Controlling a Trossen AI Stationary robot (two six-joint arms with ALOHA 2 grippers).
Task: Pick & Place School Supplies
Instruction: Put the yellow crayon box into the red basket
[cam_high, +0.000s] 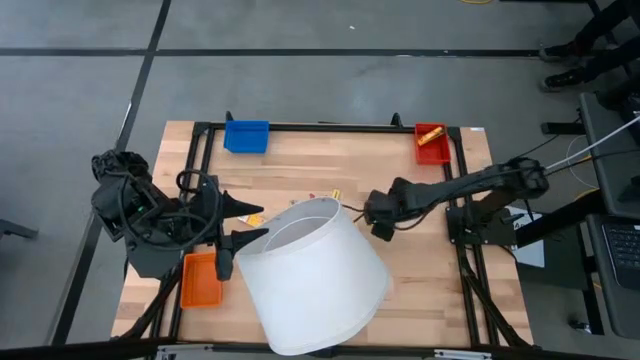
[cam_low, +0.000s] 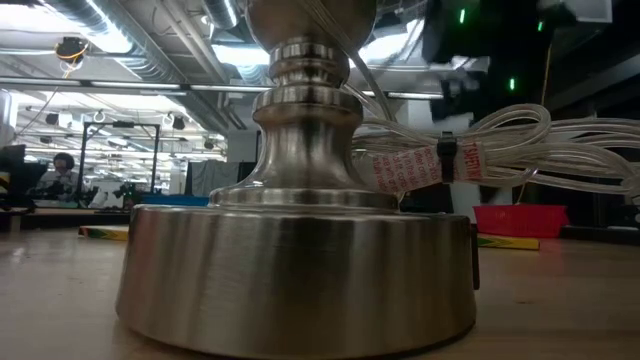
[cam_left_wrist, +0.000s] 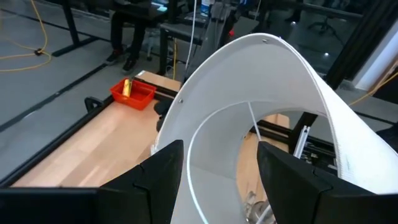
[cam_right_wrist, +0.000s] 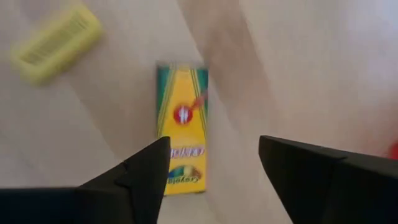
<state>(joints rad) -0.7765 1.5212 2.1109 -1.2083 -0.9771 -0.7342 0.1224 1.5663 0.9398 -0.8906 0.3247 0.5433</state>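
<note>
Yellow crayon box (cam_right_wrist: 181, 129) lies flat on the wood table (cam_high: 440, 260), just beside a blurred yellow piece (cam_right_wrist: 57, 42), perhaps an eraser. Right gripper (cam_right_wrist: 214, 171) hovers above, fingers apart, empty. Left gripper (cam_left_wrist: 217, 177) spread beside the lampshade (cam_high: 310, 275).

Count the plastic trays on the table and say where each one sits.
3. Blue tray at the far edge, left of centre; red tray at the far right corner; orange tray near the left gripper. The lampshade could hide more.
</note>
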